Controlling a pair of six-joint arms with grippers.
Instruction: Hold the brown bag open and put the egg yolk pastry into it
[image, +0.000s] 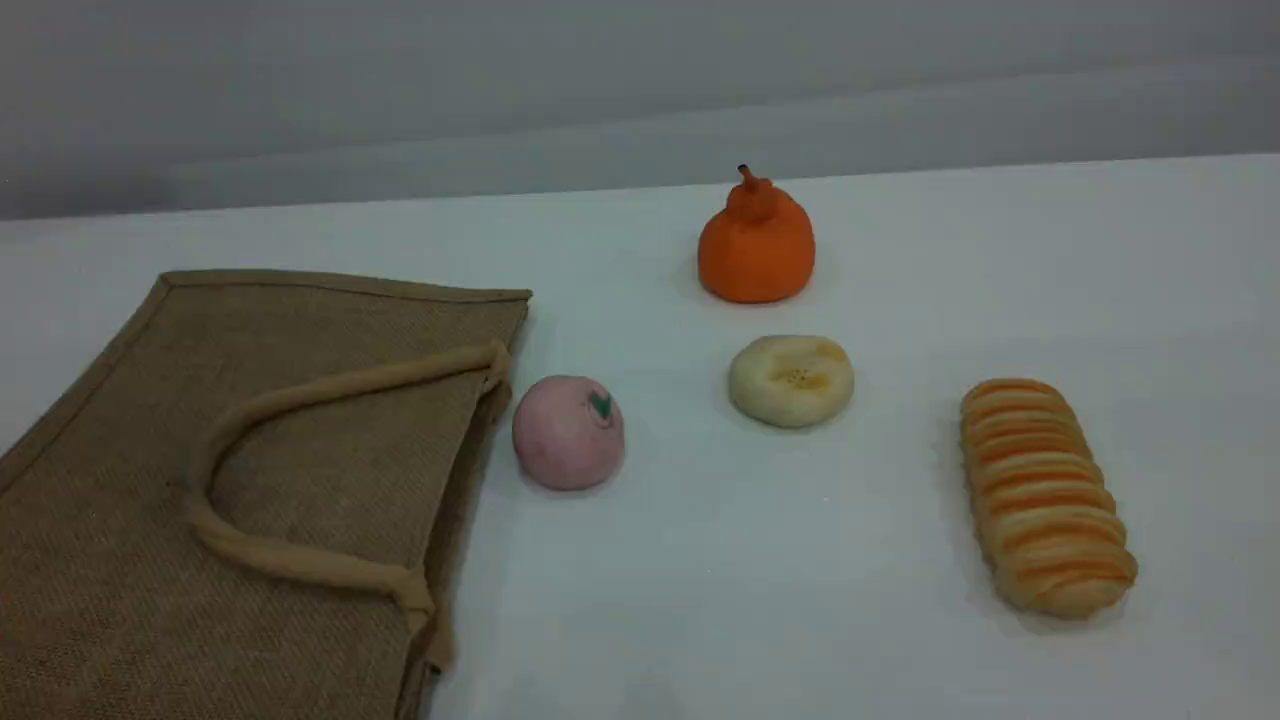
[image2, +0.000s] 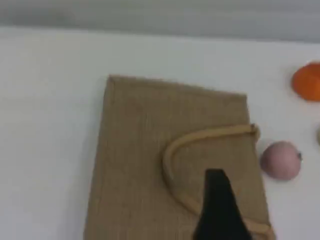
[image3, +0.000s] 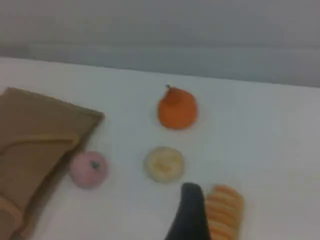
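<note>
A white table (image: 950, 660) fills the lower three quarters of the scene view, smooth and matte. Behind it, across the top of the frame, runs a plain grey wall (image: 400, 90) (a faint paler band slants up toward the right). The light is soft and even, with weak shadows.
</note>
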